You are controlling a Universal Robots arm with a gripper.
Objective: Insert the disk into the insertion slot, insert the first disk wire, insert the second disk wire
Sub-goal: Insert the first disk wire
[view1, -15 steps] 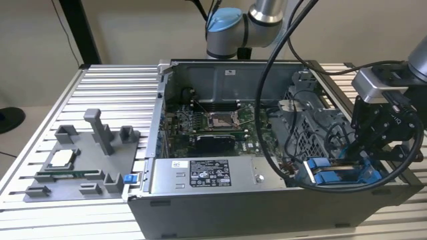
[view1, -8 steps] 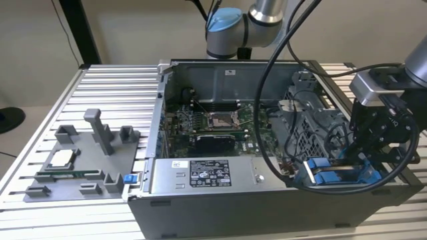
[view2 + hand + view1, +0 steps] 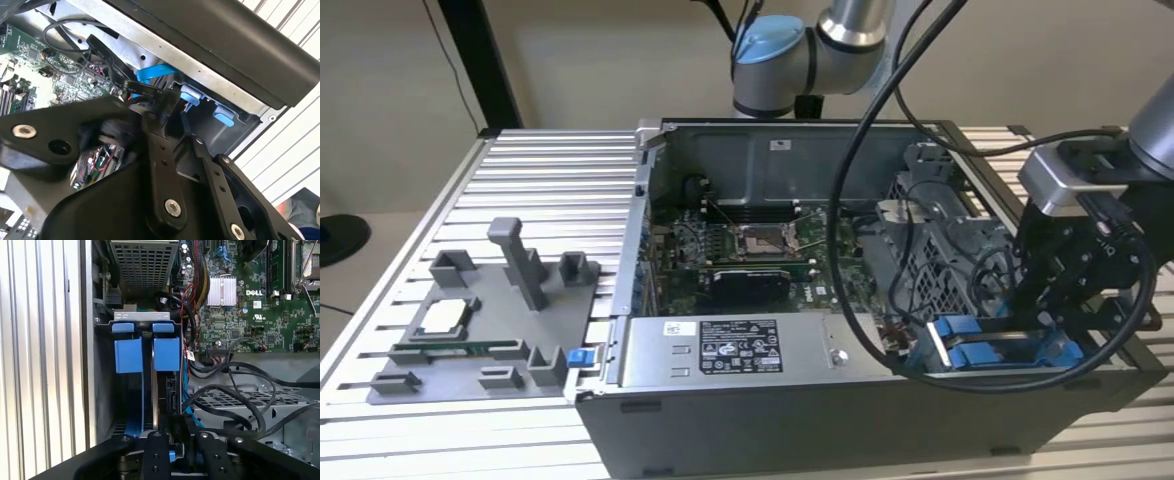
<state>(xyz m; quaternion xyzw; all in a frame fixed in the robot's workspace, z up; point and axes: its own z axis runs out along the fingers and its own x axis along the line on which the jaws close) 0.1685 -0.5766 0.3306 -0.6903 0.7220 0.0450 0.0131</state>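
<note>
**Blue-framed flat disk (image 3: 168, 390) seated in the narrow grey perforated-metal drive bay (image 3: 142, 316)**

In the first wrist view the disk stands edge-on inside the drive bay. It shows as a thin, dark rectangular edge under a bright blue plastic tab (image 3: 166, 354). Just beside it in the bay, a second blue tab (image 3: 129, 355) tops a thin blue rail (image 3: 135, 415). The black metal gripper (image 3: 180, 440) hangs over the bay's open end, near the disk's edge, with looping black cables (image 3: 235, 405) alongside. Whether the claw clasps anything cannot be told.

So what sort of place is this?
Probably a robotics lab or test bench: a robot arm works over an open computer case sitting on a ribbed metal table, beside a grey tray of parts.
</note>
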